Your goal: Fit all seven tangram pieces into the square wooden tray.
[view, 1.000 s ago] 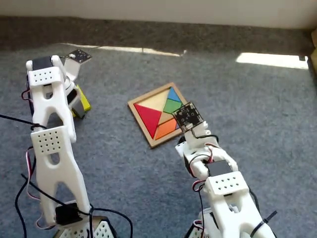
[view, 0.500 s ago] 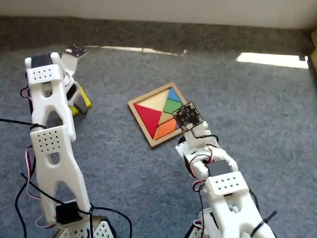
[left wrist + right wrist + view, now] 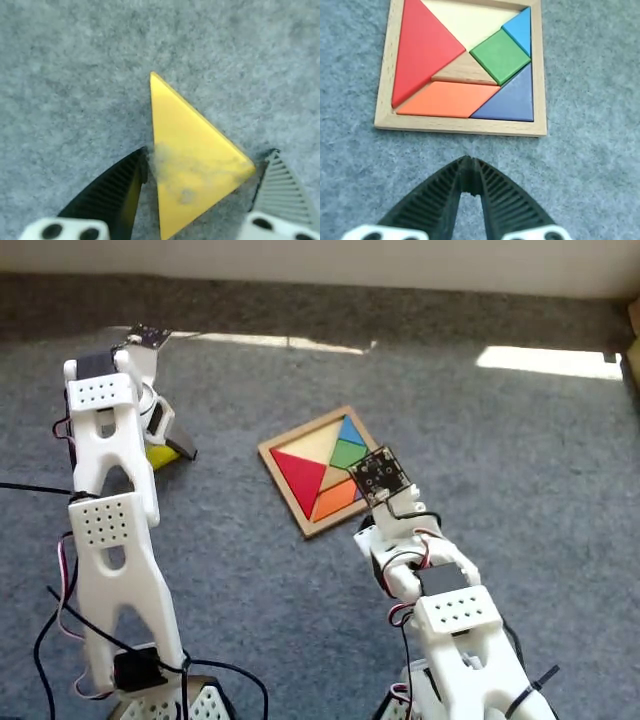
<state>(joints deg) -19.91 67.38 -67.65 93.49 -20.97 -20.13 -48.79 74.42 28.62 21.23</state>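
Where the left gripper (image 3: 207,152) sits low over the grey fabric surface (image 3: 520,450), the yellow triangle (image 3: 192,165) lies flat between its jaws, well apart from the wooden tray (image 3: 460,126). Jaws spread wide, one on each side: the black fingertip (image 3: 131,172) is against the long edge, the pale fingertip (image 3: 276,175) just beside the square corner with a thin dark gap. Not clamped, as far as can be seen. The long edge runs along the black finger's side. One sharp corner points out past the fingertips, away from the gripper body; the other is cut off at the frame edge. Dull smudge on its face, nature unclear. High view: the left arm's head covers most of the piece, leaving a yellow sliver.

Tray sits askew in the high view, corners rather than sides facing the arms. Inside:
- red triangle (image 3: 422,47)
- empty cream triangular recess
- small blue triangle (image 3: 521,29)
- green square (image 3: 500,55)
- dark blue triangle (image 3: 512,97)
- orange parallelogram (image 3: 447,99), long axis along the rim nearest the right arm
- small wood-coloured triangular patch (image 3: 465,73) among red, green and orange; cannot tell whether recess or piece

Right gripper (image 3: 469,172): jaws closed tip to tip, holding nothing, near that rim with grey surface showing between. High view: its camera board (image 3: 380,475) hides part of the orange and dark blue pieces
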